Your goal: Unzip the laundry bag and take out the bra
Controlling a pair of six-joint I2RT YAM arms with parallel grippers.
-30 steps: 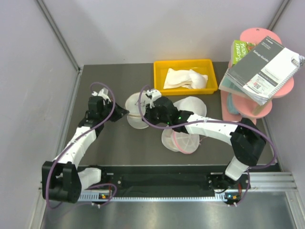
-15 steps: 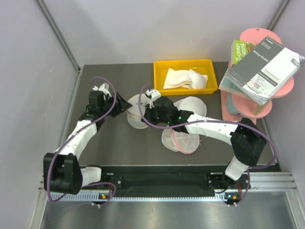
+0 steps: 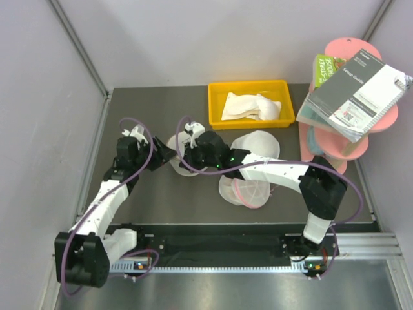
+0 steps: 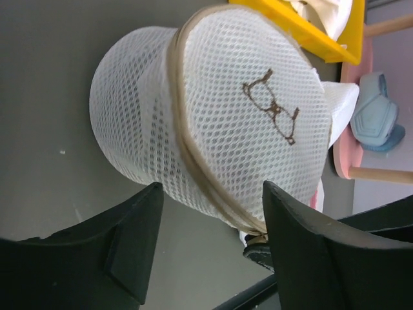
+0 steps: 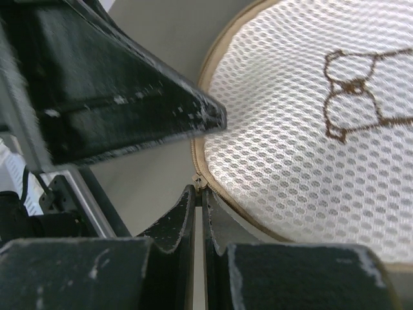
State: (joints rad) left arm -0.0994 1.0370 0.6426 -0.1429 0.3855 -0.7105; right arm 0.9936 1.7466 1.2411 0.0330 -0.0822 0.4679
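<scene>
Mesh of the laundry bag fills your left wrist view; the round pod is held up off the worktop by your right gripper, between the two arms. Your left fingers stand wide apart just beside it, holding nothing. Your right fingers are pressed shut, tips at its beige rim.

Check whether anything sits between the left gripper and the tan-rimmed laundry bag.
Nothing visible does. The left gripper, open, frames the laundry bag with its rim and bare table in the gap. The right gripper, shut, sits at the bag's rim beside one left finger, not between.
</scene>
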